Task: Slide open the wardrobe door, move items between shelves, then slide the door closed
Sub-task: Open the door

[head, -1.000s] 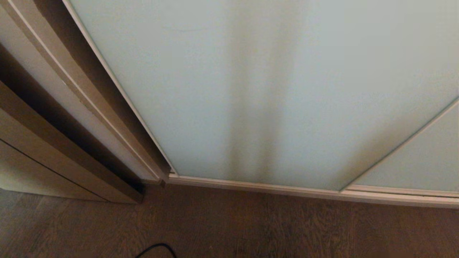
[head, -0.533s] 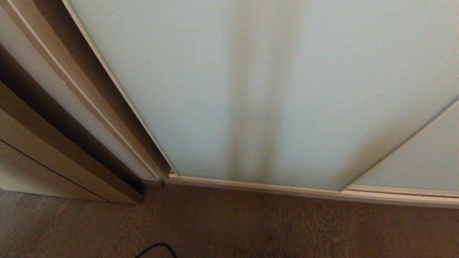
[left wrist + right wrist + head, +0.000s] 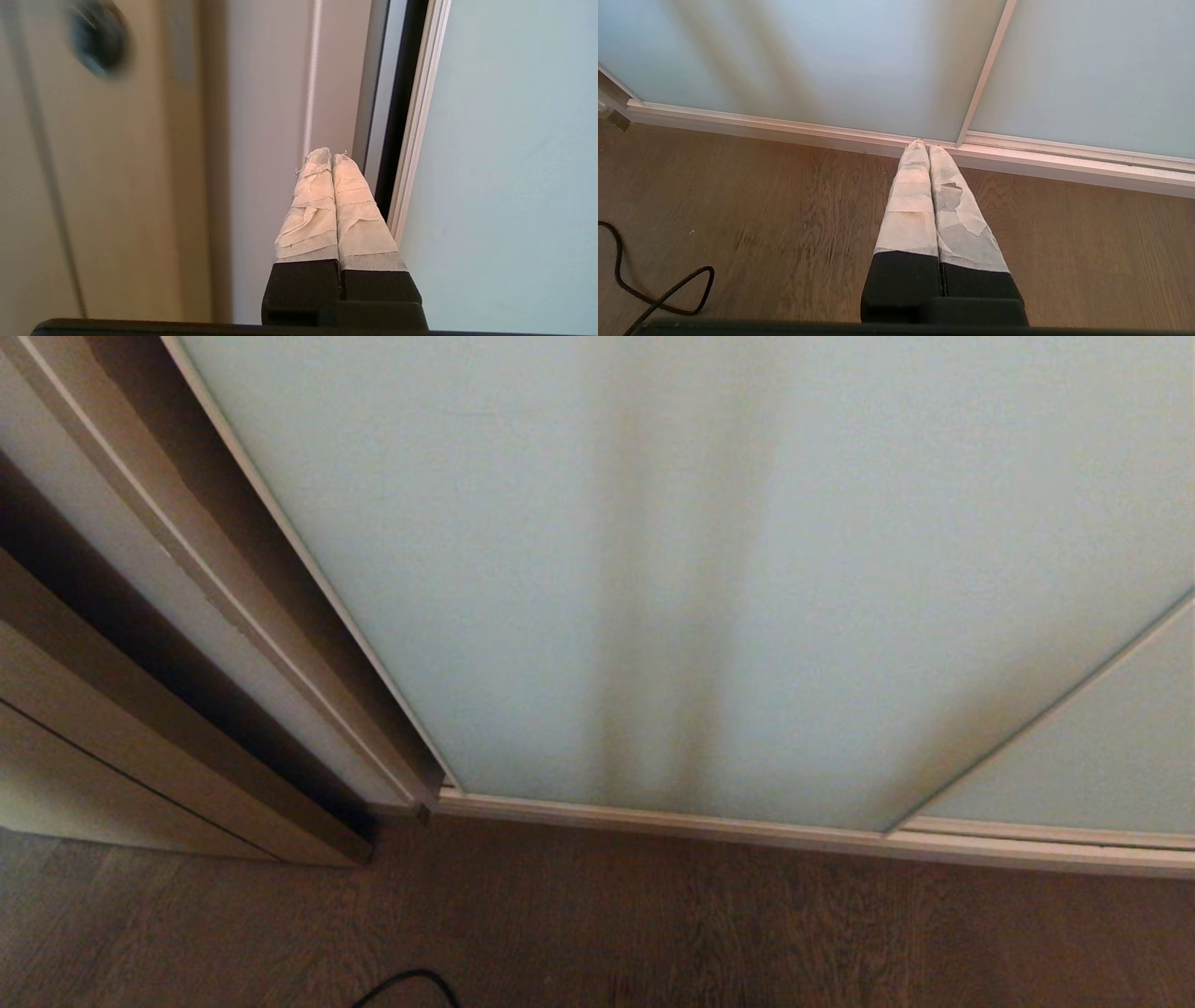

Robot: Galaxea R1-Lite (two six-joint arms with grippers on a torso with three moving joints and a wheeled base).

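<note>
Head view: sliding wardrobe door [image 3: 709,569] nearly shut, no claws showing. Left wrist: left claw [image 3: 331,156] pinched closed just beside the door's frame edge [image 3: 416,140]; I'd press flat there, then slide. Right wrist: right claw [image 3: 923,144] closed, empty, above the floor [image 3: 784,219].

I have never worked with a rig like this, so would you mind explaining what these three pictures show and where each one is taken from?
It is a wheeled robot with two arms, each ending in a gripper, standing before a wardrobe. The head picture looks down at the nearly closed sliding wardrobe door, a pale green frosted panel, a second panel beside it, and the brown wood floor with a black cable. Neither arm shows there. The other two pictures come from cameras on the wrists. The left gripper, its tape-wrapped fingers pressed together, points near the door's cream frame edge. The right gripper, also shut, points down toward the bottom rail. Neither holds anything, and no shelves or bag are visible.
</note>
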